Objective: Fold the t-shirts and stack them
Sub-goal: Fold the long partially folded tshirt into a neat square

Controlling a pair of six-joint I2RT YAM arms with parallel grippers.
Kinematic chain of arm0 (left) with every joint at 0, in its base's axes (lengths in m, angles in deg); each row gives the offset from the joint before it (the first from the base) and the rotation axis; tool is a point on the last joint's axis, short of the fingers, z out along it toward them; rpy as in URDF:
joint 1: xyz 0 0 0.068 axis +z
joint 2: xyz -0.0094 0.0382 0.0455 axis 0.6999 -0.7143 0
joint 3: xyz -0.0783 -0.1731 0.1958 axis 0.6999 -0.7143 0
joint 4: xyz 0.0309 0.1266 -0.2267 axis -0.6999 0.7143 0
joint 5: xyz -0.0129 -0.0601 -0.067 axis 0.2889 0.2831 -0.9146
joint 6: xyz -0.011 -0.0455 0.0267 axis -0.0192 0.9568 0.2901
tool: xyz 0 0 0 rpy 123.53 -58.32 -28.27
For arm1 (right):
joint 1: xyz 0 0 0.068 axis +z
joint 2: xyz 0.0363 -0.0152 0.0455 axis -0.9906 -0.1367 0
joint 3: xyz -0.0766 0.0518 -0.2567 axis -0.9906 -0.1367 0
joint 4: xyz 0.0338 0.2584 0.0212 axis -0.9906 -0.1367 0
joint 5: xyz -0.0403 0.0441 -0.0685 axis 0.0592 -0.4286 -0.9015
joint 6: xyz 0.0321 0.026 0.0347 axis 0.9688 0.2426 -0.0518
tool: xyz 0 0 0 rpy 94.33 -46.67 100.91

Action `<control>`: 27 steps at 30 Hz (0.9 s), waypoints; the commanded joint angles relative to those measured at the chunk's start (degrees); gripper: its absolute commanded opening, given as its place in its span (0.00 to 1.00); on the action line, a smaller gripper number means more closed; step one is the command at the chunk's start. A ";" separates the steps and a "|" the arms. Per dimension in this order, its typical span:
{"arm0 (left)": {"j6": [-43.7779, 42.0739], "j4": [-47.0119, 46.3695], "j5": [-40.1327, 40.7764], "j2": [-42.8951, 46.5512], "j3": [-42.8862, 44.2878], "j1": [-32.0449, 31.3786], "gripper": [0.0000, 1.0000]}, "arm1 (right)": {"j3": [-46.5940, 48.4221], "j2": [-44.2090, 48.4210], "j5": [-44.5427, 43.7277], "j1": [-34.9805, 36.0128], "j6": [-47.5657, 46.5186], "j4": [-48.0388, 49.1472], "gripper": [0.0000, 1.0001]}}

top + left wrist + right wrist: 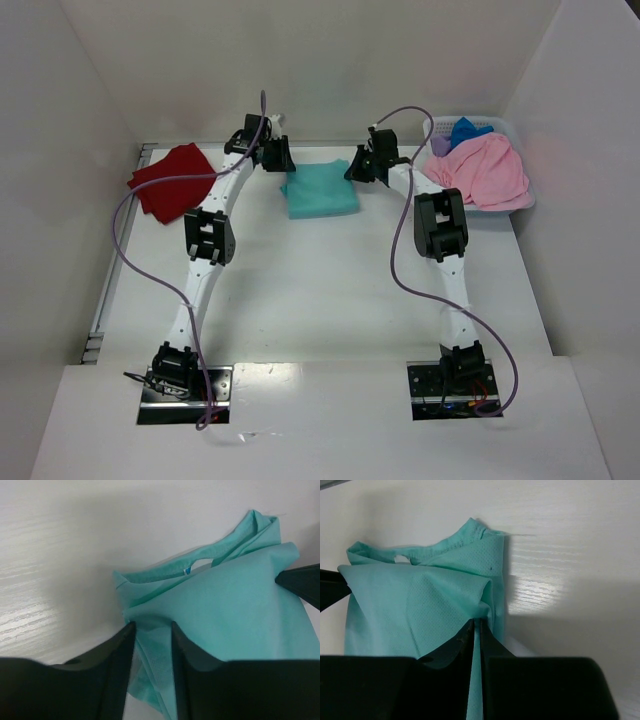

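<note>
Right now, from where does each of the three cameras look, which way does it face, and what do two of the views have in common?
Top external: above and behind the arms, facing down at the table; both arms show whole, reaching to the teal t-shirt.
Left wrist: on the left arm, looking along the left gripper, which is part open over teal cloth.
Right wrist: on the right arm, looking along the right gripper, pinched on the shirt's edge.
Shared: both wrist views show the same shirt's collar, from opposite sides.
</note>
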State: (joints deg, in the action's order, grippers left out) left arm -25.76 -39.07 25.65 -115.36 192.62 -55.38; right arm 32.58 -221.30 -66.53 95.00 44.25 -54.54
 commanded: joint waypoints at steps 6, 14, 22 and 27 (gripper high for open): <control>-0.74 1.54 1.47 0.45 5.19 1.38 0.66 | 4.36 1.13 -2.54 -0.82 -2.31 -2.06 0.25; -3.21 5.04 2.62 9.42 5.73 3.67 0.92 | 9.91 10.09 -3.67 -1.35 -3.89 -6.20 0.59; -8.47 11.21 3.41 23.91 4.51 4.19 0.97 | -11.42 30.03 -3.68 -1.35 -2.67 1.79 0.95; -10.42 11.91 0.86 35.67 -8.46 3.67 0.97 | -29.69 43.46 -3.68 -1.35 -0.99 8.29 0.97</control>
State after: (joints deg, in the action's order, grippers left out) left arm -33.61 -28.93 28.32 -86.53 190.24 -51.12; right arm 10.96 -182.88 -69.72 93.87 42.44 -51.88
